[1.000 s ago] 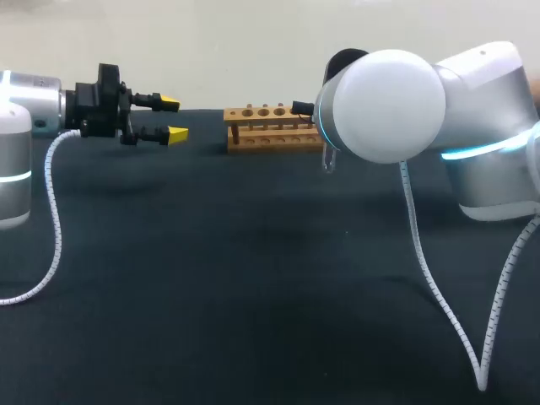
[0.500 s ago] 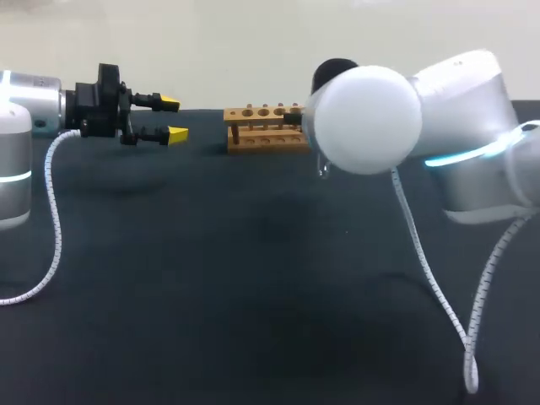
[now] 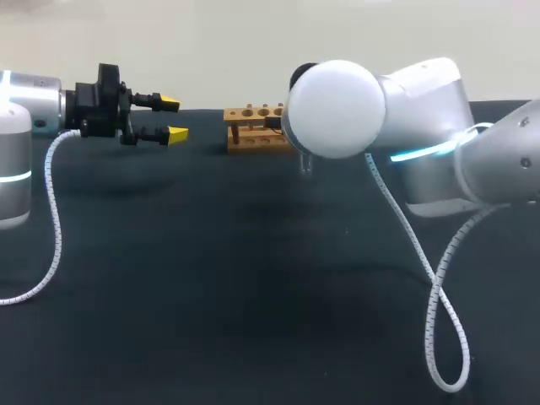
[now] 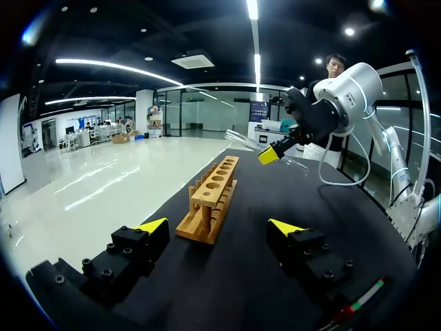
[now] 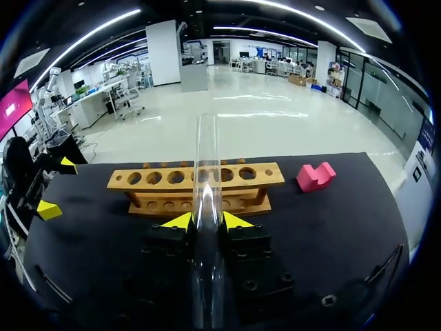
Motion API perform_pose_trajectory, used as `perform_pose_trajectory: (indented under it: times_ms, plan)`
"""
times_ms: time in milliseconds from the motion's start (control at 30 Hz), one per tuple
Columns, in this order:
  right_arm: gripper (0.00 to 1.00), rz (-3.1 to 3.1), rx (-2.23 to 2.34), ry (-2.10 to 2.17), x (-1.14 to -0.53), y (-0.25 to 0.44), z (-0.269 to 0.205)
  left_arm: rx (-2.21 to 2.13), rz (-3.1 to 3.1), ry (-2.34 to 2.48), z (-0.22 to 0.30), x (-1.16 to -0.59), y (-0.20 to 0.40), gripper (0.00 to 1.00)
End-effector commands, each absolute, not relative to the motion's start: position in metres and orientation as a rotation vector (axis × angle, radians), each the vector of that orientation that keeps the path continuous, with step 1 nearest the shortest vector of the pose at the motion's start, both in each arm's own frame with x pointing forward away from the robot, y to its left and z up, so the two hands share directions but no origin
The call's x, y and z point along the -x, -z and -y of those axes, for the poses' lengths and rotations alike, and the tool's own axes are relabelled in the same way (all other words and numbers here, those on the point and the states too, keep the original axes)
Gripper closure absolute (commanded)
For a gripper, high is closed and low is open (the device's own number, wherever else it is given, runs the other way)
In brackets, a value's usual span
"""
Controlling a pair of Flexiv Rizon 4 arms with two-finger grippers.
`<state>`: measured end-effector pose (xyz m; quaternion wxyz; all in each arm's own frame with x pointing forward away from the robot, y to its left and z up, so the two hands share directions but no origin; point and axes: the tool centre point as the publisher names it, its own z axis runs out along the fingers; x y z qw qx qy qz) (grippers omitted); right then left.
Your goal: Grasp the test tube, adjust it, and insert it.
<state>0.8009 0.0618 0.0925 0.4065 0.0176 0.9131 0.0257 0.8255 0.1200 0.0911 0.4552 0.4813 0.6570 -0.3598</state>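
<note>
Dark counter [image 3: 211,295]: right hand [image 5: 207,221] clamped likely fragile, slippery glass test tube [image 5: 205,152] mid-length, rack [image 5: 172,178] ahead; left hand [image 4: 218,226] gaped empty.

The head camera sits above and behind the robot, looking down over the black table [image 3: 211,278], with the light wooden rack with round holes [image 3: 257,140] far off near twelve o'clock. The left wrist camera looks out past the left gripper [image 4: 219,225] along the rack's length, fairly near. The right wrist camera, sighting along the clear glass test tube [image 5: 207,158] clamped in the right gripper [image 5: 207,221], faces the rack's long side, closer. All three share the rack.
</note>
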Motion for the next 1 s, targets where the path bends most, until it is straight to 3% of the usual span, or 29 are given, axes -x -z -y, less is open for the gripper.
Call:
perform_pose_trajectory:
  times_ms: [33,1000]
  plan:
    - [1.00,-2.317,-0.034,-0.067,-0.812,-0.084,-0.066,-1.184,-1.615,0.883,-0.121,-0.824,-0.090,0.00]
    - [1.00,-2.405,-0.012,-0.041,-0.835,-0.055,-0.066,-1.184,-1.615,0.883,-0.121,-0.824,-0.090,0.00]
